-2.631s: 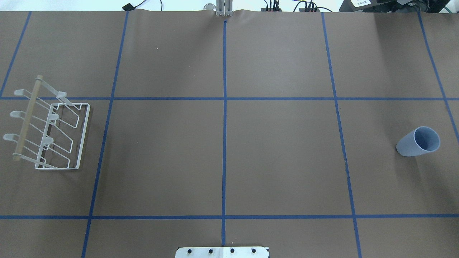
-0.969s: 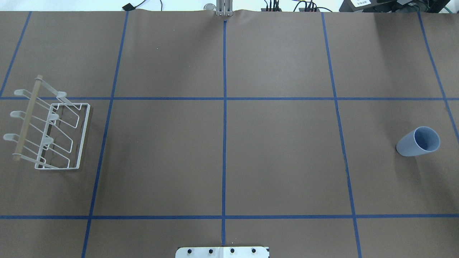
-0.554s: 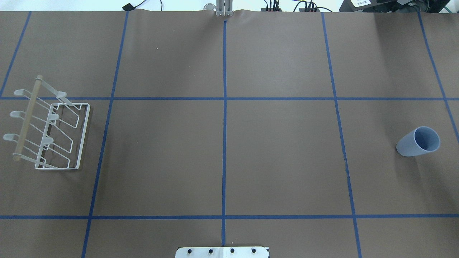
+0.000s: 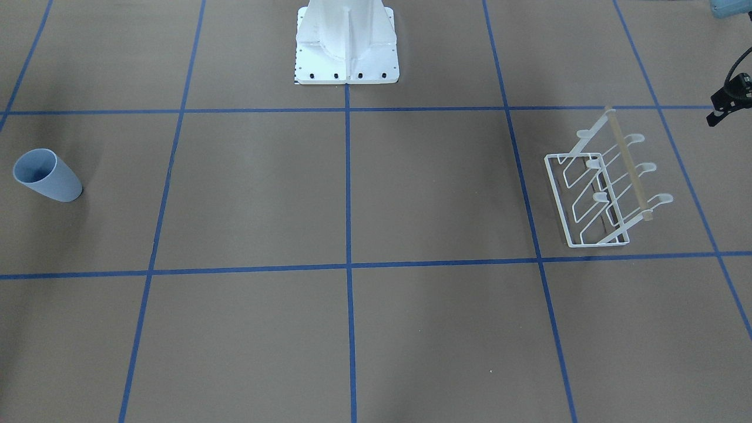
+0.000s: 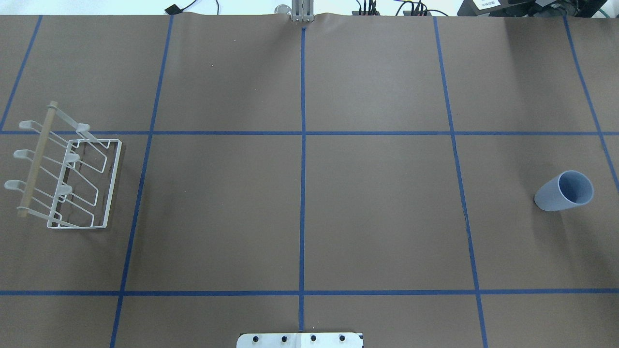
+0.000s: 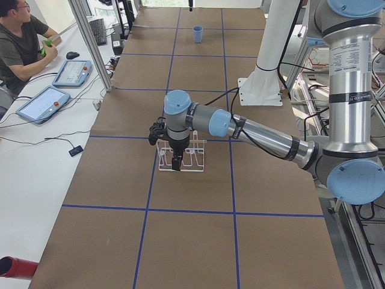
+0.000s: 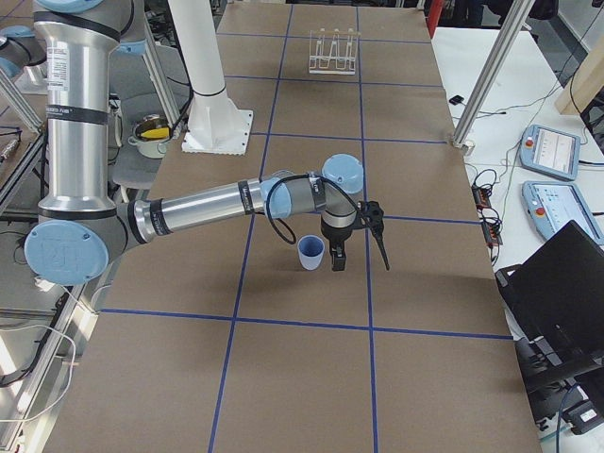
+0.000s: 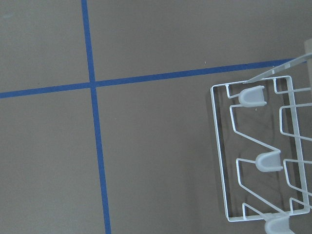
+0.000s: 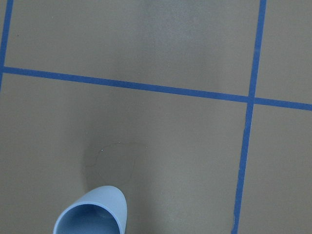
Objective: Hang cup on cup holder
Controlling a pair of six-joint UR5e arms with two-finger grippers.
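The light blue cup (image 5: 563,191) stands upright at the table's right side; it also shows in the front view (image 4: 47,175) and at the bottom of the right wrist view (image 9: 92,214). The white wire cup holder (image 5: 115,179) with its wooden bar (image 5: 36,159) stands at the far left, with no cup on it, and shows in the left wrist view (image 8: 220,161). The right gripper (image 7: 338,257) hangs well above the cup's height. The left gripper (image 6: 175,161) hangs over the holder (image 6: 194,158). The right one is open; I cannot tell whether the left one is open or shut.
The table is covered in brown paper with a blue tape grid. The white robot pedestal (image 4: 346,41) stands at the middle of the robot's edge. An operator (image 6: 21,42) sits at a side desk with tablets. A laptop (image 7: 557,283) sits beyond the right end.
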